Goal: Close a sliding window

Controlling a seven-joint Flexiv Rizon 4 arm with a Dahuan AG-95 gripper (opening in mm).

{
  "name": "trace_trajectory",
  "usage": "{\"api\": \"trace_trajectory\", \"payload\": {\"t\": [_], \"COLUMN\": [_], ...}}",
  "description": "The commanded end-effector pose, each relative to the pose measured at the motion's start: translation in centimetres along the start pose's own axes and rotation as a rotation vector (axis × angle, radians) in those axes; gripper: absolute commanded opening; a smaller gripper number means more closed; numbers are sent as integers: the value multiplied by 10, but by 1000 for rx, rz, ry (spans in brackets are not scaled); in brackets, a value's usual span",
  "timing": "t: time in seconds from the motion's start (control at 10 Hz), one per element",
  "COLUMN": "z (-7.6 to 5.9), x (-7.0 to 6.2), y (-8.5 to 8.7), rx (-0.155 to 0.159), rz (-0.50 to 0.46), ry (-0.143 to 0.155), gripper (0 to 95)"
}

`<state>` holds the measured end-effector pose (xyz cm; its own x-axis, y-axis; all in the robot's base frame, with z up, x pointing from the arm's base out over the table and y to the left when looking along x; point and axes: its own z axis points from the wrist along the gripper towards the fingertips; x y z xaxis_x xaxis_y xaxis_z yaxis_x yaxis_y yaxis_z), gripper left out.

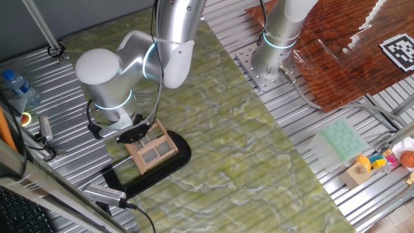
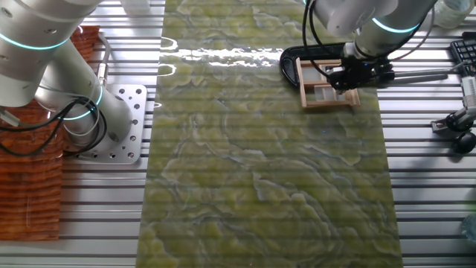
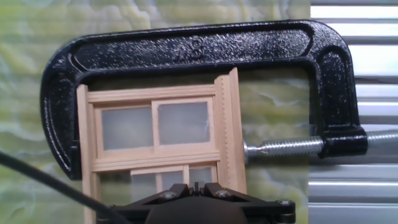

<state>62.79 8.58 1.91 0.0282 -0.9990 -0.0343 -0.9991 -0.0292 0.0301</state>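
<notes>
The sliding window (image 1: 154,150) is a small tan wooden frame with grey panes. It lies flat on the green mat, held in a black C-clamp (image 1: 169,166). It also shows in the other fixed view (image 2: 327,91) and in the hand view (image 3: 158,140), where one sash with two panes sits above a second, partly hidden sash. My gripper (image 1: 137,134) hangs over the window's far-left edge. In the hand view the gripper (image 3: 198,186) has its fingers (image 3: 177,191) drawn together over the lower sash, with nothing seen between them. The clamp's screw (image 3: 283,148) presses the frame's right side.
A second arm's base (image 1: 272,61) stands at the back on a metal plate. A red-brown sheet (image 1: 336,58) lies at the back right. A green tray (image 1: 339,139) and toys (image 1: 381,162) sit at the right. A bottle (image 1: 16,87) and tools (image 1: 107,194) lie at the left.
</notes>
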Motion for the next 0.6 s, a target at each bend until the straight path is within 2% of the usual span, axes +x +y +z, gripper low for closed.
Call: {"api": "trace_trajectory", "payload": {"t": [0.1, 0.6], "z": [-1, 1], "x": [0, 2], "y": [1, 6], "rx": [-3, -7], "rz": [20, 34], "ry": [2, -3], "gripper": [0, 0]}}
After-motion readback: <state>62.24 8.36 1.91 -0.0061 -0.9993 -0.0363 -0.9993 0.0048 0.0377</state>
